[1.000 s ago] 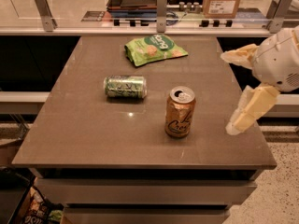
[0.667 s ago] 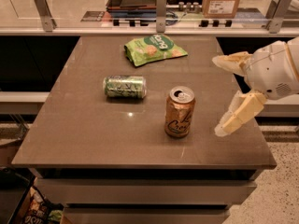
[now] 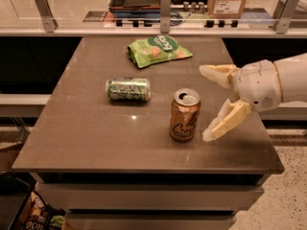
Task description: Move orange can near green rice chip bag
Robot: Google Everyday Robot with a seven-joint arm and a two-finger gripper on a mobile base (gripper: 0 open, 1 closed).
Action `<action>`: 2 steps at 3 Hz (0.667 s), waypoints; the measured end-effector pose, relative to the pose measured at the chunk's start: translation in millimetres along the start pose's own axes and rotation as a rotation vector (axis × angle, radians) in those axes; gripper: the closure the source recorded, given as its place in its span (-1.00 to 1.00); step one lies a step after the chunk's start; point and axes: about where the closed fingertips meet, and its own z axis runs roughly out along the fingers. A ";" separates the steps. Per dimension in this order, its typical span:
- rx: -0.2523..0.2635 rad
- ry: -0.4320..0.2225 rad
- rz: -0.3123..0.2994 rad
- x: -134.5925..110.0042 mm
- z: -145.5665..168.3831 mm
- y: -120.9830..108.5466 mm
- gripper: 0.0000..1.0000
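Our hand [image 3: 204, 104] hangs spread wide over the right part of the bench, at three o'clock from the orange can, with nothing between its fingers. One cream finger [image 3: 218, 74] points toward nine o'clock. The other [image 3: 228, 121] slants down toward seven o'clock, and its tip is just beside the can; we cannot tell whether it touches. Behind them the white rounded wrist [image 3: 259, 85] comes in from the right edge.

We see the bench [image 3: 81, 133] as a broad brown slab with a dull shine, filling most of the view. Beyond its far edge, at twelve o'clock, runs a railing [image 3: 165, 8] of metal posts.

The chip bag [image 3: 159, 50] lies flat near the far edge, at twelve o'clock from the bench's middle. It is crinkled and light green, with a dark round logo, white lettering and pictured chips.

The orange can [image 3: 185, 115] stands upright a little right of the middle, in the near half. Its silver top faces up and its dark cursive lettering faces us. It is well apart from the chip bag, which lies at eleven o'clock from it.

The green can [image 3: 128, 88] lies on its side at ten o'clock from the orange can, near it but apart. Its length runs from nine to three.
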 end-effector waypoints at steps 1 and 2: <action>-0.046 -0.103 0.010 0.2 16.7 4.8 -1.00; -0.070 -0.159 0.021 1.1 30.8 10.9 -1.00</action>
